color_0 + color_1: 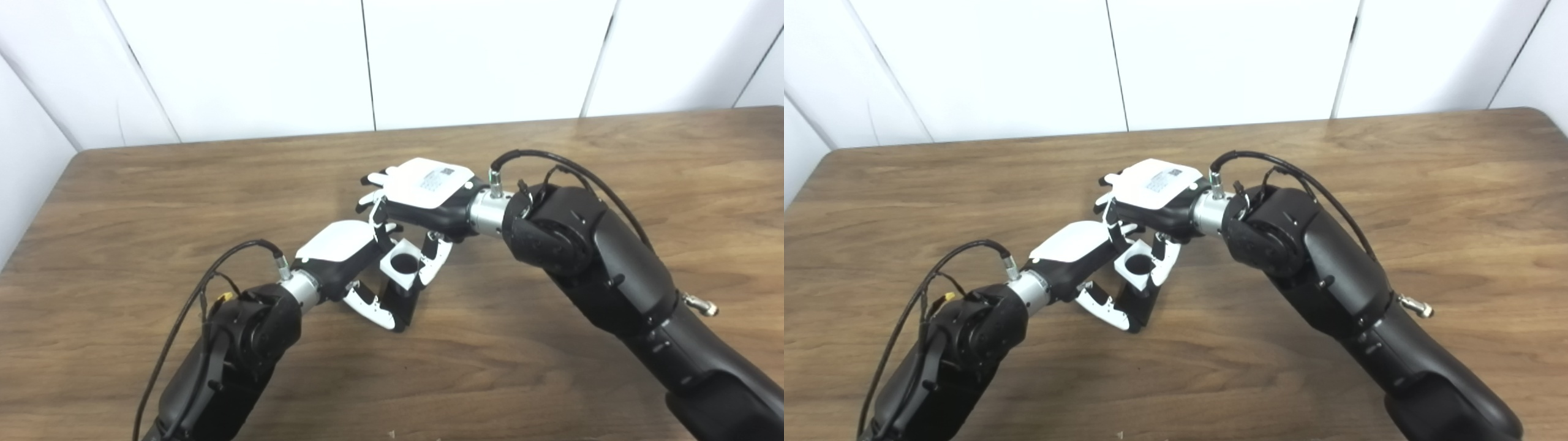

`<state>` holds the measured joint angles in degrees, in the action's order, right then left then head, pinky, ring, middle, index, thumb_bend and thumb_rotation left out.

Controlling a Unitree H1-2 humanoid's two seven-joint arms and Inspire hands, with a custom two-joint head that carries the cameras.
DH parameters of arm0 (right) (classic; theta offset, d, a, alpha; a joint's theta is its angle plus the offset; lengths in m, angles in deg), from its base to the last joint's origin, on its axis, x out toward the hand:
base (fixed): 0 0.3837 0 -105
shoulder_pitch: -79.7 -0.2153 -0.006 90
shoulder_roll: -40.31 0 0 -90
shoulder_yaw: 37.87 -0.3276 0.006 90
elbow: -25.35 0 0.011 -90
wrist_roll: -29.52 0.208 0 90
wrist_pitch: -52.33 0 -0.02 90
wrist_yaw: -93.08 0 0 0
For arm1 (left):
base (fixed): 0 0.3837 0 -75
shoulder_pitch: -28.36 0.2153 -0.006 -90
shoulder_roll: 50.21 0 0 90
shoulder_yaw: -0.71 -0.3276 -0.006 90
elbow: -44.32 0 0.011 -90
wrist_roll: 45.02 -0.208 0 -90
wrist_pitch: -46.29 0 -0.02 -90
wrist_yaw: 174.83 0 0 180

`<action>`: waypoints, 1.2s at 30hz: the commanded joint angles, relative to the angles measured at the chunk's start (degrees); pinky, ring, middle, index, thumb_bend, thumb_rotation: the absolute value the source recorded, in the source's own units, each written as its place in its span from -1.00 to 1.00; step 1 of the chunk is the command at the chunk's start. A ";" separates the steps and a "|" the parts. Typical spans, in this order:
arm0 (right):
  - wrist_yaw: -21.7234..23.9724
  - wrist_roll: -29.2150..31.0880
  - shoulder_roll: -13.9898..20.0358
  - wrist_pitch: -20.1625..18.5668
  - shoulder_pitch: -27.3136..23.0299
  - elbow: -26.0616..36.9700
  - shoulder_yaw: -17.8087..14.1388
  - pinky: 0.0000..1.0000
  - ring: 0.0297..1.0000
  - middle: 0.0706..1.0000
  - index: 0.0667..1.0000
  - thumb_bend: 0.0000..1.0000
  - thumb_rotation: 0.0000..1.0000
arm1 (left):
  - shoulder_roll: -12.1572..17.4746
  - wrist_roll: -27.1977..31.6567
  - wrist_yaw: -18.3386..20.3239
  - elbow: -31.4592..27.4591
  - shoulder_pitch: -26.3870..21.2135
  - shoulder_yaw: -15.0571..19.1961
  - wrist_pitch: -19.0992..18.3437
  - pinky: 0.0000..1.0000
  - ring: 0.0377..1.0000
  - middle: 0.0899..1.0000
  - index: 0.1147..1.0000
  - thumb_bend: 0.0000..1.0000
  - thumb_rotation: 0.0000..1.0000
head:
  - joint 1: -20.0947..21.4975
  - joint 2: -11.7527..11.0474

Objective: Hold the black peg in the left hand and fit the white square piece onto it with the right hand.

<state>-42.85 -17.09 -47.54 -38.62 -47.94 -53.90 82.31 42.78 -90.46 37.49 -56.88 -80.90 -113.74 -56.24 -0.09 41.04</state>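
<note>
Both forearms fill the bottom of the frame, dark and cabled, angling in toward the middle of the wooden counter. Left robot hand sits low, fingers curled down and clenched around the black peg, which shows only as a dark shape beneath the piece, close to the counter top. Right robot hand reaches in from above and across, its fingers pinching the white square piece on both sides. That piece tilts a little, its round dark hole facing up, directly over the peg between the two hands. Whether the peg has entered the hole, I cannot tell. White wall panels stand behind the counter.
</note>
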 commanded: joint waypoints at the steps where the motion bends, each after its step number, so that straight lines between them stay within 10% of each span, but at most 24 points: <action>1: -2.10 0.11 -0.15 1.36 -2.03 -0.15 -1.01 1.00 1.00 0.75 -0.09 0.04 -0.71 | 0.64 -0.06 0.06 -1.02 -1.28 0.30 0.22 1.00 1.00 0.96 0.18 0.72 -0.40 | -0.07 0.09; 14: -2.53 -0.35 0.30 1.73 -1.97 -1.07 -0.71 1.00 1.00 0.72 -0.09 0.05 -0.70 | 0.29 -0.12 -0.41 -0.23 -1.45 0.22 0.42 1.00 1.00 0.96 0.19 0.71 -0.41 | 0.10 -0.22; 18: -1.90 -0.18 0.28 1.12 -1.98 -1.05 -0.88 1.00 1.00 0.72 0.21 0.81 -0.42 | 0.28 -0.32 -0.40 0.10 -1.62 0.13 0.38 1.00 1.00 0.96 0.18 0.71 -0.40 | 0.06 -0.34; 21: -1.10 -0.13 0.49 0.63 -2.13 -0.84 -0.93 1.00 1.00 0.74 0.31 0.97 -0.28 | 0.30 -0.57 -0.37 0.25 -1.77 -0.01 0.38 1.00 1.00 0.95 0.17 0.71 -0.38 | 0.17 -0.46; 36: 1.85 0.60 1.28 -1.44 -2.90 1.64 -2.04 1.00 1.00 0.81 0.48 1.00 -0.17 | 0.08 -0.25 -0.68 0.70 -1.57 0.11 0.20 1.00 1.00 0.94 0.16 0.71 -0.45 | 0.28 -0.29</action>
<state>-40.80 -16.97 -46.35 -39.28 -47.91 -54.64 81.83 42.68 -90.46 37.13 -56.51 -80.90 -113.71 -56.21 0.17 40.69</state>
